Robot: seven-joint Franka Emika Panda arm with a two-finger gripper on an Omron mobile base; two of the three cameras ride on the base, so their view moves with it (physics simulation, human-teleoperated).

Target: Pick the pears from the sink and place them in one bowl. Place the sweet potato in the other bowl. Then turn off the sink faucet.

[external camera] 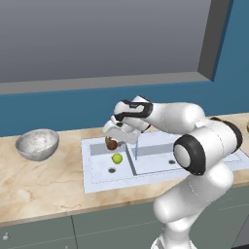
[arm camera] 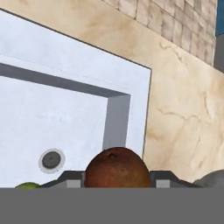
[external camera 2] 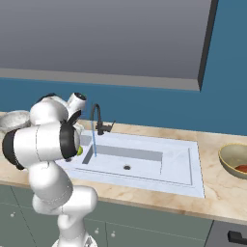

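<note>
Both jaws clamp the brown pear [arm camera: 116,168].

Both base views look down from behind over the sink [external camera: 160,165]; the hand view hangs close above its corner.

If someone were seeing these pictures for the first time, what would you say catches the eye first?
Probably the white arm bent over the sink, its gripper holding the brown pear above the left basin. Below it the yellow-green pear lies on the basin floor near the drain, and water runs from the black faucet. The grey bowl waits on the counter to the left of the sink.
</note>
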